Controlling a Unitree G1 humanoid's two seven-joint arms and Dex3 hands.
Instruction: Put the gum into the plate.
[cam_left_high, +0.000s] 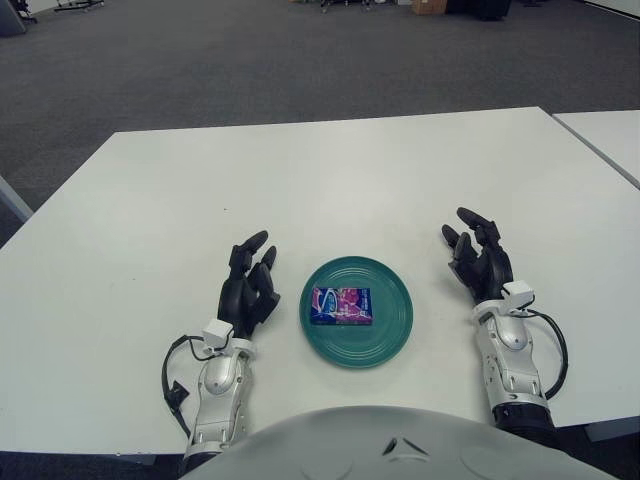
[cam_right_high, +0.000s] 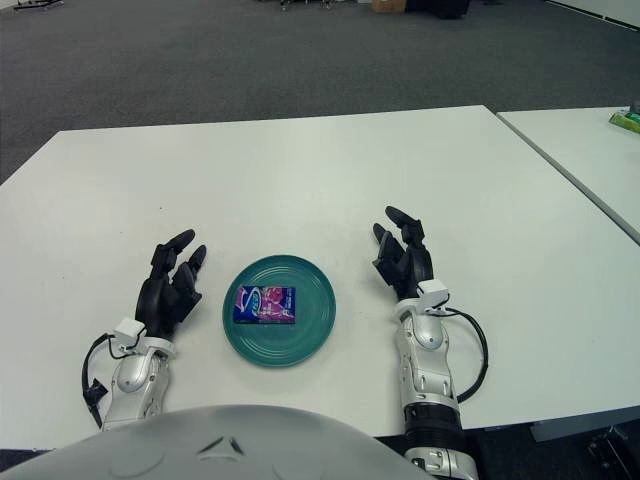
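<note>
A small blue and pink gum pack (cam_left_high: 341, 305) lies flat inside the teal plate (cam_left_high: 385, 340), left of its middle. My left hand (cam_left_high: 248, 283) shows just left of the plate with its dark fingers relaxed and nothing in them. To the right of the plate is my right hand (cam_left_high: 477, 259), fingers spread and holding nothing. Neither hand touches the plate or the gum.
The white table (cam_left_high: 330, 180) stretches far ahead of the plate. A second white table (cam_right_high: 590, 150) stands at the right with a narrow gap between. A small green item (cam_right_high: 626, 121) lies at its far right edge. Grey carpet lies beyond.
</note>
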